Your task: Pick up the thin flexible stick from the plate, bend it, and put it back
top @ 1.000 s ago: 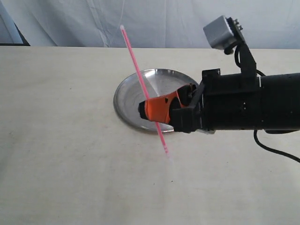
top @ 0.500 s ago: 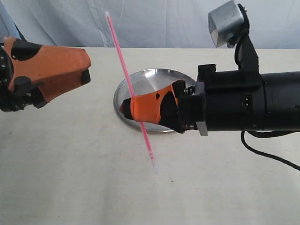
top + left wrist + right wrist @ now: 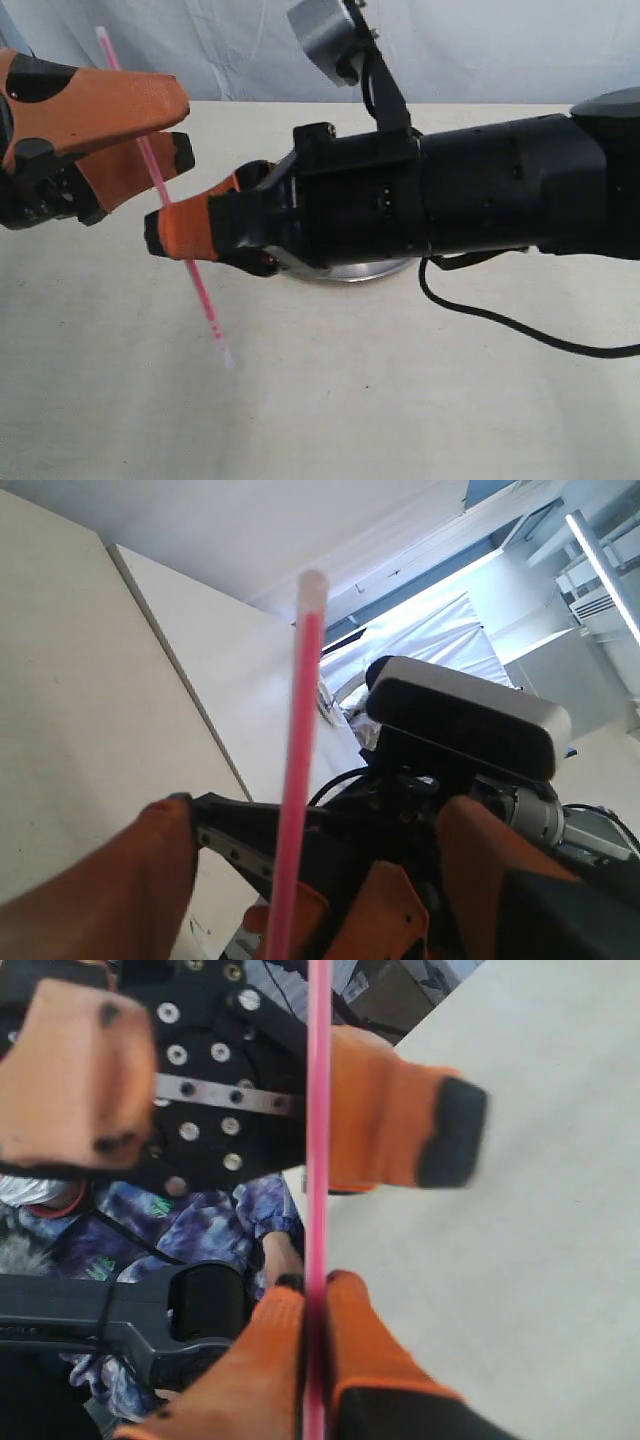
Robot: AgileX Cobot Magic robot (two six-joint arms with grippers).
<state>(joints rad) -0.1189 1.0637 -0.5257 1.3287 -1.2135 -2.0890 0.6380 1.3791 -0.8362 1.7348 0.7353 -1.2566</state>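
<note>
The thin pink stick [image 3: 205, 305] hangs slanted in the air left of the plate, with my right gripper [image 3: 155, 232] shut on its middle. Its upper part runs between the spread orange fingers of my left gripper [image 3: 187, 127], which is open and not touching it. In the right wrist view the stick [image 3: 318, 1110] rises from my shut right gripper [image 3: 315, 1290] and passes between the left gripper's fingers [image 3: 400, 1125]. In the left wrist view the stick [image 3: 300, 760] stands inside my open left gripper [image 3: 315, 810]. Only a sliver of the silver plate [image 3: 350, 272] shows under the right arm.
The beige table [image 3: 400, 400] extends in front and to the left. A black cable [image 3: 500, 330] trails from the right arm across the tabletop. A pale curtain [image 3: 500, 50] hangs behind the table's far edge.
My right gripper has carried the stick left, away from the plate, until the stick's upper part sits between the left gripper's fingers. The left gripper has come into view and has opened.
</note>
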